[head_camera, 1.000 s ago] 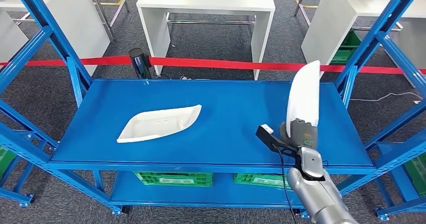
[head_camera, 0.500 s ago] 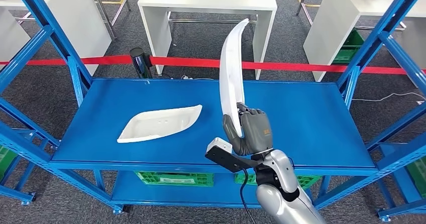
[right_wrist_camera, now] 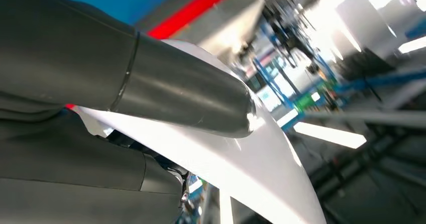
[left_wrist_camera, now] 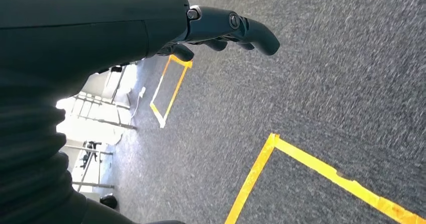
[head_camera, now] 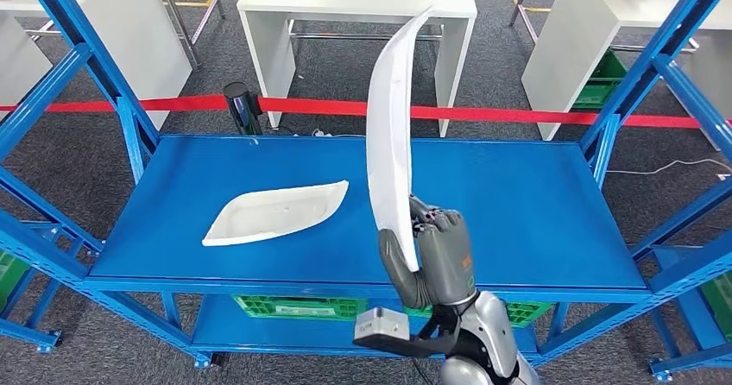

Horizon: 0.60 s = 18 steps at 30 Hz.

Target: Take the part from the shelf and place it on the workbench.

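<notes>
Two white parts are showing, both smooth, glossy and curved like long shells. The right hand (head_camera: 429, 262) is gripping one part (head_camera: 393, 139) upright at centre frame, above the blue metal shelf (head_camera: 535, 204). The second part (head_camera: 274, 212) is lying hollow-side up at centre left. The left hand (left_wrist_camera: 221, 30) is hanging with fingers loosely curled, holding nothing, over grey carpet (left_wrist_camera: 326, 83) crossed by yellow tape lines (left_wrist_camera: 321, 169).

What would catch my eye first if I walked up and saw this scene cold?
Most likely the long curved white part, held upright above the blue shelf by the robot's right hand, which grips its lower end. Next, a second white part lying flat on the left half of that shelf. Behind the shelf a red barrier tape runs across the room, with white tables beyond it.
</notes>
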Tool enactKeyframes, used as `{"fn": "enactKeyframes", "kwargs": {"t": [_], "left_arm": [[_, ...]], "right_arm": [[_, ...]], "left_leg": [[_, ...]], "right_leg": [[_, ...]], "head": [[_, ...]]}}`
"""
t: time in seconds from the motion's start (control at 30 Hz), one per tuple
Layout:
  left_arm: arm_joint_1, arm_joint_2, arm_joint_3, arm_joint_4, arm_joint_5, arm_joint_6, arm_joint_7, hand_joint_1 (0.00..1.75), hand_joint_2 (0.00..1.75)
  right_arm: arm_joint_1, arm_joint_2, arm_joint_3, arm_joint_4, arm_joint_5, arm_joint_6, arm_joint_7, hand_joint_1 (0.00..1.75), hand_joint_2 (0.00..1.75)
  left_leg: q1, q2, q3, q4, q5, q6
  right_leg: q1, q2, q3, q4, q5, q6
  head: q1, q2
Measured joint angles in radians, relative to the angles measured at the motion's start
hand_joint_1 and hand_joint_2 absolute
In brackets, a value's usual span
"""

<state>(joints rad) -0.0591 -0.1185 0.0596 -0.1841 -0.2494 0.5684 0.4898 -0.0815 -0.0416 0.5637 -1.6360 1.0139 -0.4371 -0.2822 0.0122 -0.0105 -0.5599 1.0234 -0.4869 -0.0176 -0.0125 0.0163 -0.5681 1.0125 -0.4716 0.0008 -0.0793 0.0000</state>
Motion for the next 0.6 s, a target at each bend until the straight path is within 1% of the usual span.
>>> {"fn": "enactKeyframes", "kwargs": {"t": [0.03, 0.1, 0.13, 0.17, 0.2, 0.23, 0.27, 0.3, 0.33, 0.37, 0.4, 0.43, 0.47, 0.5, 0.53, 0.6], "left_arm": [[-0.001, 0.000, 0.000, 0.000, -0.005, 0.000, 0.000, 0.00, 1.75], [-0.005, -0.001, -0.001, 0.000, -0.013, 0.000, 0.000, 0.00, 1.75], [-0.008, -0.002, -0.002, 0.000, -0.015, 0.000, 0.000, 0.00, 1.75], [-0.011, -0.004, -0.002, -0.001, -0.017, 0.000, 0.000, 0.00, 1.75], [-0.013, -0.006, -0.002, -0.001, -0.019, 0.000, 0.000, 0.00, 1.75], [-0.013, -0.007, -0.002, 0.000, -0.020, 0.000, 0.000, 0.00, 1.75], [-0.013, -0.009, -0.002, 0.000, -0.021, 0.000, 0.000, 0.00, 1.75], [-0.012, -0.012, -0.002, 0.000, -0.020, 0.000, 0.000, 0.00, 1.75], [-0.012, -0.014, -0.002, 0.000, -0.020, 0.000, 0.000, 0.00, 1.75], [-0.013, -0.018, -0.002, 0.000, -0.019, 0.000, 0.000, 0.00, 1.75], [-0.013, -0.022, -0.002, 0.000, -0.019, 0.000, 0.000, 0.00, 1.75], [-0.014, -0.026, -0.002, 0.000, -0.021, 0.000, 0.000, 0.00, 1.75], [-0.015, -0.030, -0.002, 0.000, -0.025, 0.000, 0.000, 0.00, 1.75], [-0.017, -0.034, -0.002, -0.001, -0.028, 0.000, 0.000, 0.00, 1.75], [-0.019, -0.037, -0.002, -0.001, -0.032, -0.002, 0.000, 0.00, 1.75], [-0.023, -0.044, -0.003, -0.001, -0.041, -0.005, 0.000, 0.00, 1.75]], "right_arm": [[0.013, 0.000, 0.008, -0.011, -0.006, -0.023, -0.007, 1.75, 0.00], [0.037, 0.001, 0.027, -0.026, -0.026, -0.071, -0.021, 1.75, 0.00], [0.047, 0.002, 0.037, -0.028, -0.032, -0.095, -0.027, 1.75, 0.00], [0.057, 0.004, 0.047, -0.029, -0.034, -0.117, -0.030, 1.75, 0.00], [0.066, 0.007, 0.058, -0.028, -0.037, -0.134, -0.031, 1.75, 0.00], [0.074, 0.011, 0.069, -0.025, -0.040, -0.146, -0.031, 1.75, 0.00], [0.082, 0.016, 0.081, -0.021, -0.044, -0.153, -0.030, 1.75, 0.00], [0.089, 0.020, 0.092, -0.015, -0.048, -0.156, -0.029, 1.75, 0.00], [0.094, 0.022, 0.102, -0.008, -0.050, -0.158, -0.029, 1.75, 0.00], [0.097, 0.023, 0.111, -0.001, -0.052, -0.159, -0.029, 1.75, 0.00], [0.099, 0.024, 0.118, 0.006, -0.053, -0.161, -0.027, 1.75, 0.00], [0.101, 0.025, 0.123, 0.013, -0.051, -0.162, -0.022, 1.75, 0.00], [0.105, 0.026, 0.125, 0.017, -0.047, -0.164, -0.014, 1.75, 0.00], [0.108, 0.027, 0.126, 0.020, -0.040, -0.167, -0.001, 1.75, 0.00], [0.112, 0.028, 0.125, 0.022, -0.030, -0.169, 0.013, 1.75, 0.00], [0.118, 0.028, 0.117, 0.023, -0.007, -0.174, 0.045, 1.75, 0.00]], "left_leg": [[-0.001, 0.000, 0.000, 0.000, 0.001, 0.002], [0.004, 0.002, 0.003, -0.009, 0.010, 0.009], [0.007, 0.004, 0.003, -0.014, 0.015, 0.014], [0.010, 0.006, 0.002, -0.019, 0.020, 0.018], [0.010, 0.009, 0.000, -0.020, 0.023, 0.020], [0.010, 0.011, -0.004, -0.019, 0.024, 0.021], [0.010, 0.014, -0.009, -0.017, 0.026, 0.021], [0.011, 0.016, -0.014, -0.014, 0.028, 0.019], [0.012, 0.017, -0.020, -0.010, 0.029, 0.016], [0.015, 0.017, -0.026, -0.005, 0.031, 0.013], [0.017, 0.017, -0.033, 0.002, 0.033, 0.009], [0.019, 0.015, -0.040, 0.007, 0.035, 0.002], [0.020, 0.013, -0.044, 0.011, 0.038, -0.006], [0.019, 0.011, -0.048, 0.014, 0.041, -0.015], [0.019, 0.009, -0.049, 0.013, 0.046, -0.024], [0.021, 0.007, -0.055, 0.013, 0.051, -0.040]], "right_leg": [[-0.001, 0.000, 0.001, -0.001, 0.002, 0.003], [-0.002, 0.000, -0.001, 0.005, -0.003, 0.008], [-0.001, -0.001, -0.008, 0.023, -0.020, 0.010], [-0.001, -0.003, -0.024, 0.061, -0.049, 0.011], [-0.002, -0.004, -0.047, 0.117, -0.085, 0.013], [-0.003, -0.005, -0.074, 0.185, -0.122, 0.015], [-0.004, -0.006, -0.097, 0.244, -0.147, 0.017], [-0.005, -0.007, -0.106, 0.273, -0.153, 0.019], [-0.007, -0.008, -0.097, 0.266, -0.140, 0.020], [-0.009, -0.010, -0.068, 0.219, -0.113, 0.022], [-0.012, -0.011, -0.026, 0.146, -0.088, 0.024], [-0.011, -0.010, 0.008, 0.089, -0.068, 0.023], [-0.009, -0.008, 0.029, 0.049, -0.056, 0.018], [-0.007, -0.005, 0.035, 0.032, -0.053, 0.010], [-0.003, -0.002, 0.029, 0.037, -0.049, 0.000], [-0.003, -0.004, 0.018, 0.031, -0.042, -0.020]], "head": [[0.000, 0.000], [0.000, 0.000], [0.001, 0.000], [0.002, 0.000], [0.003, 0.000], [0.004, 0.000], [0.004, 0.000], [0.004, 0.000], [0.004, 0.000], [0.004, 0.000], [0.004, 0.000], [0.004, 0.000], [0.004, 0.000], [0.004, 0.000], [0.004, 0.000], [0.004, 0.000]]}}
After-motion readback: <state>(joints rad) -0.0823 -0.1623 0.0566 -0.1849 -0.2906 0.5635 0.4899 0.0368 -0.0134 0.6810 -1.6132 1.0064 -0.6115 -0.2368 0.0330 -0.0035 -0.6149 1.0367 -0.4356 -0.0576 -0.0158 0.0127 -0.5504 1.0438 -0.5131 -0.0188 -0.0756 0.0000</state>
